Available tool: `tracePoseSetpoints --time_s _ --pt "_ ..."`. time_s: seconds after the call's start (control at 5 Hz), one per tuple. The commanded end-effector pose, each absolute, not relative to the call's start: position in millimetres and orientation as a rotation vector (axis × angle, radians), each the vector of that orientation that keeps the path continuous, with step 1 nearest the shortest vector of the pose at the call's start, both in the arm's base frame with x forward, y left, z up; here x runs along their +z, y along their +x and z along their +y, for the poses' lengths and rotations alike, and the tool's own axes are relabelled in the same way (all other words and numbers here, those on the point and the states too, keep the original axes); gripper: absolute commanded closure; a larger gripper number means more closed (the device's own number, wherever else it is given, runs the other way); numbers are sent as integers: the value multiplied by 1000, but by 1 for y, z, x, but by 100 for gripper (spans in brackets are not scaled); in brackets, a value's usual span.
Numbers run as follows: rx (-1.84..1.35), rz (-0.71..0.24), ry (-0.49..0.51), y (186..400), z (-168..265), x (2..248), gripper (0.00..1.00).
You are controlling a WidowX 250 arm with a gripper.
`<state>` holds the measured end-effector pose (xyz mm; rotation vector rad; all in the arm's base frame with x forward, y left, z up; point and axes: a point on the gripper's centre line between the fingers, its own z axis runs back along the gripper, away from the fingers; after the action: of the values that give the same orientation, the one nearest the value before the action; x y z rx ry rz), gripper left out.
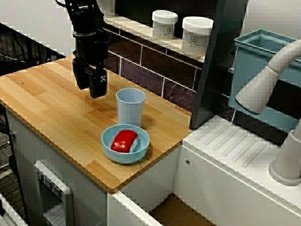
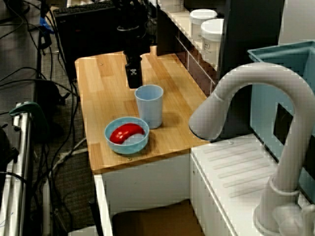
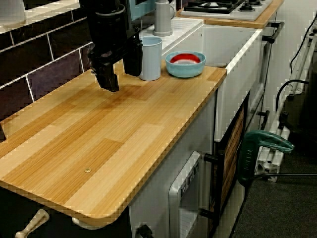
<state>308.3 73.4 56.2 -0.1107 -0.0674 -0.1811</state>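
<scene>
End effector (image 1: 90, 89) open, empty, beside cup (image 1: 130, 106): likely light, stiff, slippery; best gripped across its rim.

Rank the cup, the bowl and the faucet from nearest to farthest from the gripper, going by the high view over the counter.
1. Cup: beside the gripper, mid-counter.
2. Bowl: just past the cup, by the counter's front edge, holding a red thing.
3. Faucet: far off, beyond the counter's end.
</scene>
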Motion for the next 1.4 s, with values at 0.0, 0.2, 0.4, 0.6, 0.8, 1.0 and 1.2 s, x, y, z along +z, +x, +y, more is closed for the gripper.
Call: tracePoseSetpoints --time_s 0.0,0.2,0.4,0.6,0.8,1.0,1.2 --pt "-181 -67 -111 308 73 56 0" --pt "-218 -64 -156 309 68 74 0" --pt "-253 -72 -193 303 60 96 0" --pt "-277 -89 -207 296 52 112 0" --pt "-315 -131 -185 285 35 120 0" --pt "-333 -175 -141 277 13 124 0" --pt "-317 -173 -132 275 -8 125 0"
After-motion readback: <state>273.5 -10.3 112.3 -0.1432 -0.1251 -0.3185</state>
